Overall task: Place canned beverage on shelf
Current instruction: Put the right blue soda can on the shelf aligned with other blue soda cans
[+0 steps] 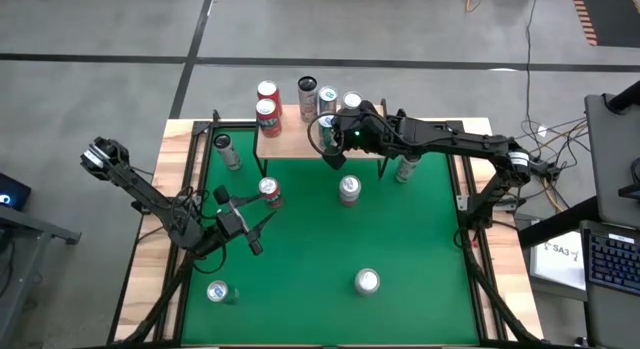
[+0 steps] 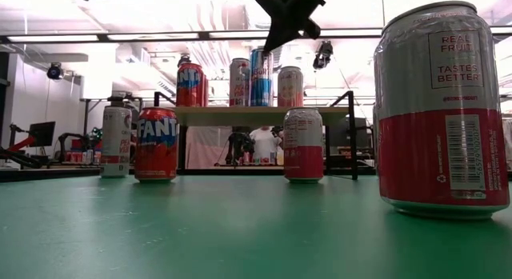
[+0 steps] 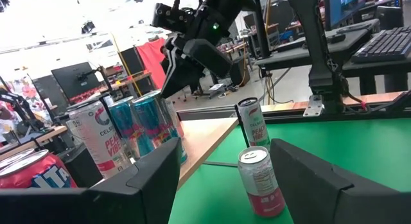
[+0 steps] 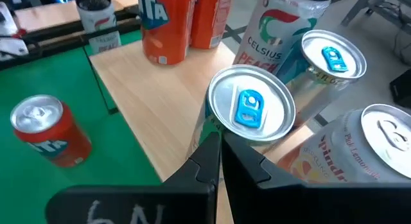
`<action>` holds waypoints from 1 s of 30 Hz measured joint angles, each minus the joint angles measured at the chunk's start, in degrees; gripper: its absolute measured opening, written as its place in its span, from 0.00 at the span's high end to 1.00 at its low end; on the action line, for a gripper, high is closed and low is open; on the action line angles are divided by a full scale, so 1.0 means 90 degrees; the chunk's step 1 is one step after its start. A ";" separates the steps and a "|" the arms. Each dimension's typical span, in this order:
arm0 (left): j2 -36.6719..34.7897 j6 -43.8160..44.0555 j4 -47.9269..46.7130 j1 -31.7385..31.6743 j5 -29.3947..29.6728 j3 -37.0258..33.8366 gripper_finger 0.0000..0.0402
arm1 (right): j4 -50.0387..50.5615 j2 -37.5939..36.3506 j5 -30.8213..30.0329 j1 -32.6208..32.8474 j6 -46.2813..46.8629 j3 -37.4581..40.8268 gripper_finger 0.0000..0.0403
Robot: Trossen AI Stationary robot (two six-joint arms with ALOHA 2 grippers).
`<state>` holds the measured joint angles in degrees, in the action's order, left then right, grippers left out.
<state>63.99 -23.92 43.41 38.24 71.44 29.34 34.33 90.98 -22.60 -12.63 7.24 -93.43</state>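
The shelf (image 1: 290, 129), pale bare wood on thin black legs, stands at the far edge of the green desk (image 1: 330, 239). Six cans crowd its top; a teal can with a blue tab (image 4: 250, 112) sits just under the right claw (image 1: 330, 134), whose fingers are pressed together and hold nothing. A Fanta can (image 2: 157, 145) and a pink-and-white can (image 2: 303, 145) stand before the shelf. The left claw (image 1: 245, 224) hovers spread at the near left. Most labels on the shelf are hard to read.
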 joint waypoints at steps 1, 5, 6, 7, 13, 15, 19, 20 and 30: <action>0.0000 0.0000 -0.0012 0.0000 0.0000 0.0000 0.44 | 0.0002 0.0000 -0.0001 -0.0004 -0.0050 0.0010 0.98; 0.0000 0.0000 -0.0035 0.0000 0.0000 0.0000 0.44 | -0.0039 0.0000 -0.0004 -0.0003 -0.0168 0.0037 0.98; 0.0000 0.0000 -0.0035 0.0001 0.0000 0.0000 0.44 | -0.0038 0.0000 -0.0001 -0.0002 -0.0187 0.0037 0.98; 0.0000 0.0000 -0.0035 0.0001 0.0000 0.0000 0.44 | -0.0036 0.0000 0.0005 0.0003 -0.0183 0.0037 0.98; 0.0000 0.0000 -0.0034 0.0000 -0.0002 0.0000 0.44 | -0.0011 0.0066 0.0652 0.0042 0.0120 0.0045 0.98; 0.0000 0.0000 -0.0034 0.0001 -0.0002 0.0000 0.44 | -0.0023 0.0176 0.0567 0.0043 0.0118 0.0056 0.98; 0.0000 0.0000 -0.0033 0.0000 -0.0005 0.0000 0.44 | -0.0060 0.0423 0.0043 -0.0004 0.0044 0.0069 0.98; 0.0000 0.0000 -0.0035 0.0002 -0.0005 0.0000 0.44 | -0.0080 0.0447 -0.0036 -0.0019 0.0044 0.0069 0.98; 0.0000 0.0000 -0.0086 0.0002 -0.0004 0.0000 0.44 | -0.0083 0.0486 -0.0167 -0.0089 -0.0146 0.0069 0.98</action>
<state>63.99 -23.92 42.63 38.26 71.40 29.34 33.58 95.35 -24.10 -13.43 5.93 -92.82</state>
